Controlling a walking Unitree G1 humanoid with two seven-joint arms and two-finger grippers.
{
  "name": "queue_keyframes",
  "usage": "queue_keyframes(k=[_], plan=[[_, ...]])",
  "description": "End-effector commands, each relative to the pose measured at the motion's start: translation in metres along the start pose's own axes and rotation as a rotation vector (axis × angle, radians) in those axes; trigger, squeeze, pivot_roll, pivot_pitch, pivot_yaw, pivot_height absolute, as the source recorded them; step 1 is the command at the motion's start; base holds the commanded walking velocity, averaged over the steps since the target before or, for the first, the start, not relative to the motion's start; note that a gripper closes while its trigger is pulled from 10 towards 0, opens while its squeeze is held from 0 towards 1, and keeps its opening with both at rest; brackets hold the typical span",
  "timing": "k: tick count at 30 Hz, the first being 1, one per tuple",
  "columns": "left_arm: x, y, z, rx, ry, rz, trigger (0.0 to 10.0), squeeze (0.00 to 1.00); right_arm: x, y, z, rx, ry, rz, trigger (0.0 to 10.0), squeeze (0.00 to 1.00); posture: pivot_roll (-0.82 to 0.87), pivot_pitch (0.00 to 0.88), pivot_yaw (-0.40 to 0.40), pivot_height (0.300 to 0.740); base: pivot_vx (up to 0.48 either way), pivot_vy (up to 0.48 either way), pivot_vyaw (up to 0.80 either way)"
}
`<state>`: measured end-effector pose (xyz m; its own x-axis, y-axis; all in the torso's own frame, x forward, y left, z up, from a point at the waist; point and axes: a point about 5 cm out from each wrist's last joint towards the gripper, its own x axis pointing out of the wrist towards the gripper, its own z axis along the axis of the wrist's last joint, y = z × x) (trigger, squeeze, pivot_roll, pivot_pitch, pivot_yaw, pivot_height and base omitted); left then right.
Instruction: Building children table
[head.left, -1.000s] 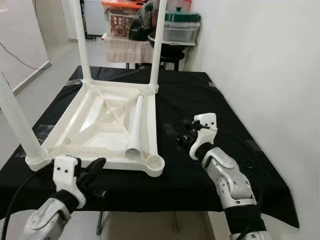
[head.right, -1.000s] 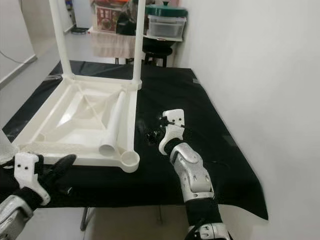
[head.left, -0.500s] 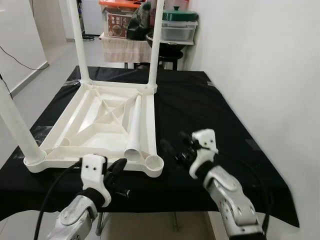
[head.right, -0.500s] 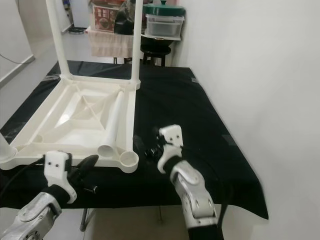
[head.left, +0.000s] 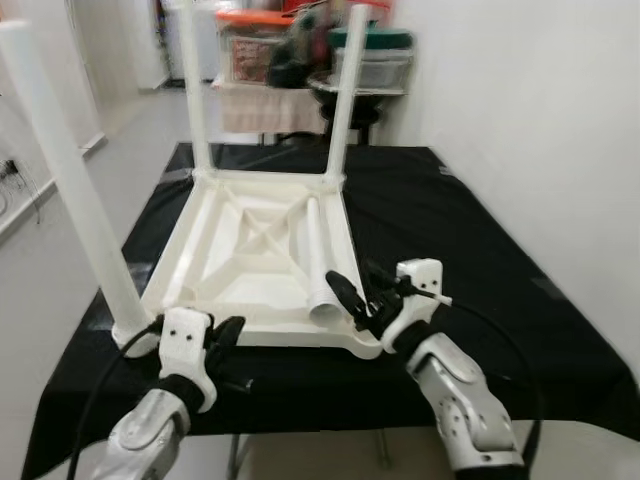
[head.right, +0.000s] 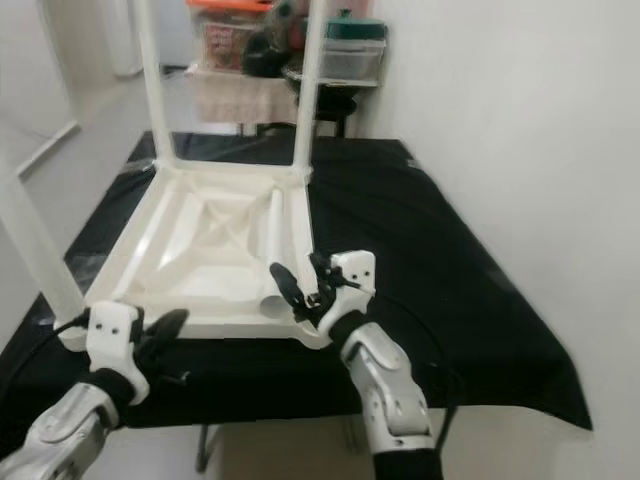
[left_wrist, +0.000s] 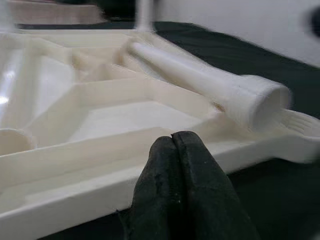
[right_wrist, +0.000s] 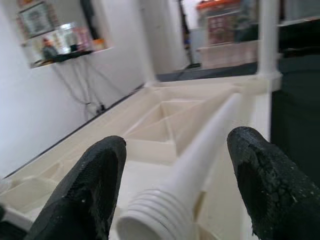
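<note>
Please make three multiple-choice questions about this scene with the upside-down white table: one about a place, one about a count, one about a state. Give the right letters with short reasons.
1. Where does the loose leg lie?
A. on the floor
B. inside the upturned white table
C. on the black cloth

2. How many legs stand upright in the table's corner sockets?
A. one
B. three
C. four

3. How are the right end effector fingers?
A. open, one on each side of the loose leg's ribbed end
C. shut on the leg
B. shut on the cloth

Answers: 1 B, the leg rests on the tabletop's ribbed underside. 2 B, three white legs rise from corners and the near right socket is bare. 3 A, the right wrist view shows both black fingers spread apart around the leg's end.
</note>
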<state>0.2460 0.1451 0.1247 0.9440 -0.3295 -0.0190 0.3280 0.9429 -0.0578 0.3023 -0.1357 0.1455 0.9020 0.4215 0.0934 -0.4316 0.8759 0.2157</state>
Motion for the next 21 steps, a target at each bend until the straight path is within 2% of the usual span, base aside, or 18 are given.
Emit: queue_keyframes(k=[1, 11, 21], plan=[[0.0010, -0.0006, -0.0030, 0.015, 0.015, -0.011, 10.0, 0.00, 0.0017, 0.0015, -0.0010, 0.009, 0.000, 0.004, 10.0, 0.00, -0.02, 0.000, -0.062, 0.740, 0.000, 0.000, 0.00], [0.0029, -0.0036, -0.0037, 0.026, 0.017, -0.061, 10.0, 0.00, 0.0029, 0.0005, -0.0001, 0.042, -0.015, -0.002, 10.0, 0.00, -0.02, 0.000, -0.054, 0.740, 0.000, 0.000, 0.00], [0.0002, -0.0078, -0.0046, 0.028, 0.019, -0.100, 10.0, 0.00, 0.0033, 0.0076, -0.0002, 0.001, -0.003, 0.059, 10.0, 0.00, -0.02, 0.000, -0.053, 0.740, 0.000, 0.000, 0.00]])
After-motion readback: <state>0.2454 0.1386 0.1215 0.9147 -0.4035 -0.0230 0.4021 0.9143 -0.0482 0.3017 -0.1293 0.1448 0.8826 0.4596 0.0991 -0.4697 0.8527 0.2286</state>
